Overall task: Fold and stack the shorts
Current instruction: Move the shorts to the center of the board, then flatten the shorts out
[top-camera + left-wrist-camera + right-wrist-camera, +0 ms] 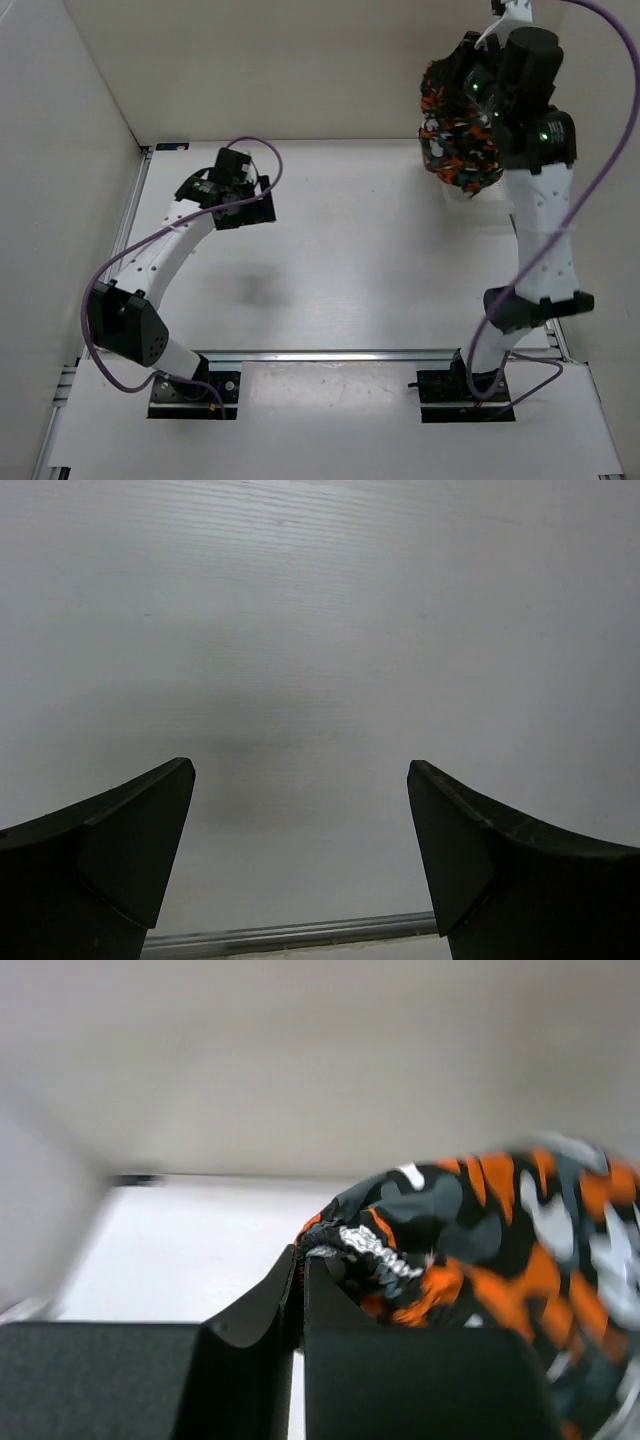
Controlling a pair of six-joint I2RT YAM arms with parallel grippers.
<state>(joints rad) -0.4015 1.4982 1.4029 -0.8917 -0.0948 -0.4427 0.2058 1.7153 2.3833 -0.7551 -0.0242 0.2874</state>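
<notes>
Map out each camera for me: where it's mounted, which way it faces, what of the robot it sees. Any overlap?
Top external: above and behind the left arm and right arm, both in full view, looking down on the table.
Left wrist: on the left arm's wrist, facing bare table; the left gripper, open, frames the bottom.
Right wrist: on the right arm's wrist, facing the back wall; the right gripper is shut on the shorts.
Shared: top external and right wrist both show the shorts.
</notes>
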